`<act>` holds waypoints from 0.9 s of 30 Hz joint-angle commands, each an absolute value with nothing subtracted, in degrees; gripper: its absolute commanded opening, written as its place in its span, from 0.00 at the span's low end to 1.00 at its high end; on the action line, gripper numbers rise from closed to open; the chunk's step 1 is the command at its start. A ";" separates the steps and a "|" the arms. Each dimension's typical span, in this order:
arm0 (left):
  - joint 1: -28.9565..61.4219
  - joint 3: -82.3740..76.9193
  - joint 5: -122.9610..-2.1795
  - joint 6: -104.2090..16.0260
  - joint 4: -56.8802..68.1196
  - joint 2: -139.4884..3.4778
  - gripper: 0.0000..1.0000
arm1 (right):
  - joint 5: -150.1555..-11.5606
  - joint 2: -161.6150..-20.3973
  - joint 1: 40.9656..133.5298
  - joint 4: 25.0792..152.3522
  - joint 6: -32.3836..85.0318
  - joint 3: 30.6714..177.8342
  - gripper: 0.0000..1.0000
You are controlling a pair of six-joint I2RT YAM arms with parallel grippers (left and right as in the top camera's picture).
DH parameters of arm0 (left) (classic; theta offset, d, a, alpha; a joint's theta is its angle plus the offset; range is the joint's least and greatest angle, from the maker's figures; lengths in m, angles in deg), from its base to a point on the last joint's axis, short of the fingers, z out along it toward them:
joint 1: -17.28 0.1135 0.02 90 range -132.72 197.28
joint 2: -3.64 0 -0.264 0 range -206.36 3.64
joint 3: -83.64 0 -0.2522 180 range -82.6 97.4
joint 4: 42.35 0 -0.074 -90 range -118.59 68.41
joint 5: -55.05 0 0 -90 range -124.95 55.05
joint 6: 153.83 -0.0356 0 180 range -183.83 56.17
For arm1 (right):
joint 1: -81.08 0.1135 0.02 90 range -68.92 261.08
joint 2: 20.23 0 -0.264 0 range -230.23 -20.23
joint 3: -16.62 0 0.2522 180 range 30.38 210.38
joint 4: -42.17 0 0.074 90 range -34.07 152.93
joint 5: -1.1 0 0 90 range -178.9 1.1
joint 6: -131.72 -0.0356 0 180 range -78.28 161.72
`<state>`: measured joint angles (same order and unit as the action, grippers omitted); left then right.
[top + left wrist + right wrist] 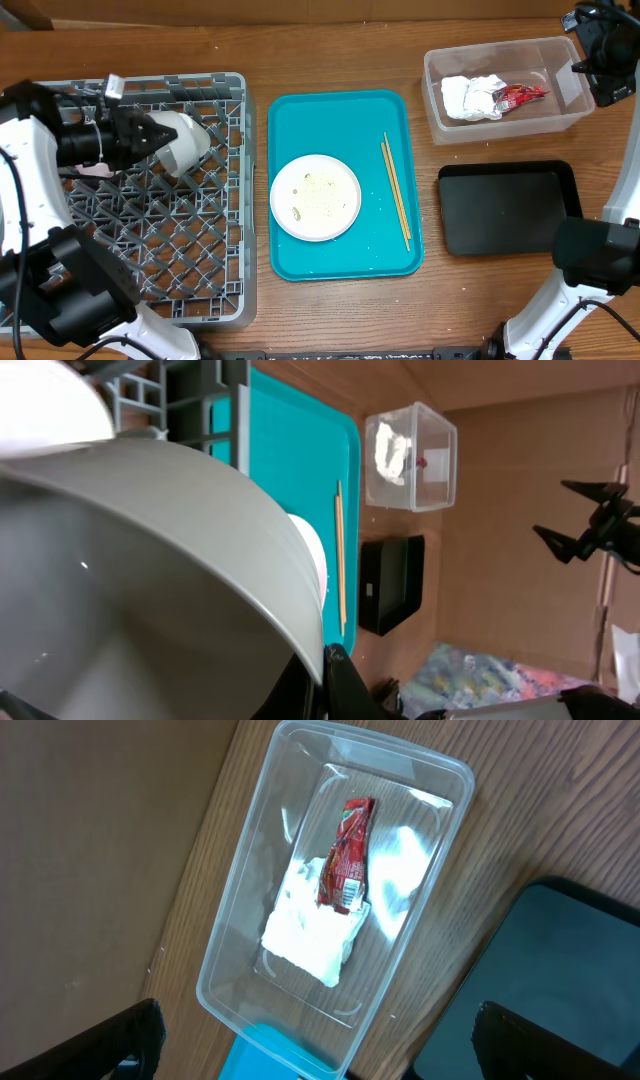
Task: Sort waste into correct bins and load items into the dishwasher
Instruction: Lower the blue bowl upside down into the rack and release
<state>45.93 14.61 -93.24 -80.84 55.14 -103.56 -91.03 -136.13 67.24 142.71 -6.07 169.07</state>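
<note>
My left gripper [150, 135] is shut on the rim of the pale round bowl [183, 142] and holds it tilted over the grey dish rack [190, 250]. In the left wrist view the bowl [150, 560] fills much of the left half, with the jaws [325, 665] pinching its rim. The white plate [315, 197], with whitish crumbs on it, and the chopsticks [396, 190] lie on the teal tray [345, 115]. My right gripper [597, 60] is open and empty above the clear tub [240, 920]. The tub holds the napkin [310, 930] and the red wrapper [347, 855].
The black tray [508, 207] lies just below the clear tub [500, 120] at the right. A pinkish patch [93, 171] shows in the rack under my left arm. A white rounded thing [50, 400] sits at the top left of the left wrist view.
</note>
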 commanded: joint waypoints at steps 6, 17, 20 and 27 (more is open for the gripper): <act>46.95 11.17 -97.06 -88.12 54.70 -106.86 0.04 | -91.62 -136.09 67.13 142.63 -6.02 169.22 1.00; 47.06 11.17 -98.00 -89.11 55.90 -110.59 0.04 | -91.60 -136.09 67.13 142.63 -6.02 169.22 1.00; 47.46 11.17 -97.67 -89.11 57.85 -110.59 0.04 | -91.60 -136.09 67.13 142.63 -6.02 169.22 1.00; 50.01 11.17 -94.70 -87.40 59.86 -110.59 0.04 | -91.60 -136.09 67.13 142.63 -6.02 169.22 1.00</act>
<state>48.50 11.39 -97.50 -87.62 59.33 -109.52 -91.03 -136.13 67.24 142.71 -6.07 169.07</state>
